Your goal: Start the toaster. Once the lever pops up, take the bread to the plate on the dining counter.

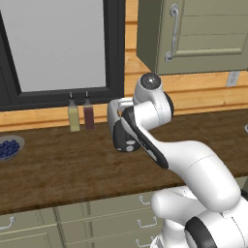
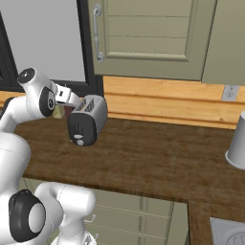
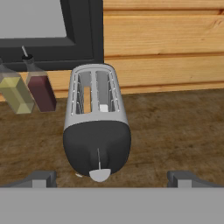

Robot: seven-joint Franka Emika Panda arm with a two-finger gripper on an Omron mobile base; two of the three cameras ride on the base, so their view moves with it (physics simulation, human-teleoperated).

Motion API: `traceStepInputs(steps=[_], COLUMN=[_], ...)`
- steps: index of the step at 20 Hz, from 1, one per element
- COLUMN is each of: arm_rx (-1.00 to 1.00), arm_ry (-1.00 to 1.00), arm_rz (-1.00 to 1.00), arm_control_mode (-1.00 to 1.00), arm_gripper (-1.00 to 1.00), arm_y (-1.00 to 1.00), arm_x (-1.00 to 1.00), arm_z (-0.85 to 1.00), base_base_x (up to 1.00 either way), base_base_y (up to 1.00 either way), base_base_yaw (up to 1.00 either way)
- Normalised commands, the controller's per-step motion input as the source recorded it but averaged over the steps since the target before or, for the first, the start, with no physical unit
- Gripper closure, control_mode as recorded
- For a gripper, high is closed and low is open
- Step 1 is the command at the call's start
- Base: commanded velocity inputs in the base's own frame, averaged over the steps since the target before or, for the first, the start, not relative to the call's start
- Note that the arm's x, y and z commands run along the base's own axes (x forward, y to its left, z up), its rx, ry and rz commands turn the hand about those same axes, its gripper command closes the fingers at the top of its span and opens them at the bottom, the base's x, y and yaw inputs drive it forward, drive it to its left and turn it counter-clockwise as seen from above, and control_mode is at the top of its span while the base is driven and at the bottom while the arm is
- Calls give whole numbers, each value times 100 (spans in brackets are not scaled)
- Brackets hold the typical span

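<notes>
no readable text, labels, brands, numbers or signs on anything

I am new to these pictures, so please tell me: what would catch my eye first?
First, the silver toaster with its black front, standing on the wooden worktop right before the open gripper. Next, the two slim bottles against the wall under the dark-framed window, left of the toaster.

heads up, in your left base view the arm covers most of the toaster (image 1: 127, 140); the bowl of blueberries (image 1: 8, 147) is cut by the left edge; in the hand view the bread (image 3: 87, 99) sits deep in a slot, only a sliver shows; the lever (image 3: 99, 174) is clear to see there, at the bottom of its slot
</notes>
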Motion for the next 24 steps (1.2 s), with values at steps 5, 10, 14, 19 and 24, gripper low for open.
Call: traceStepInputs(steps=[5, 10, 14, 19, 24], arm_rx=[0, 0, 0, 0, 0], arm_ry=[0, 0, 0, 0, 0], arm_rz=[0, 0, 0, 0, 0], arm_control_mode=[-100, -100, -100, -100, -100], arm_gripper=[-100, -100, -100, -100, -100], arm_y=[0, 0, 0, 0, 0], arm_x=[0, 0, 0, 0, 0], arm_z=[0, 0, 0, 0, 0], base_base_x=[0, 0, 0, 0, 0], base_base_y=[0, 0, 0, 0, 0], base_base_yaw=[0, 0, 0, 0, 0])
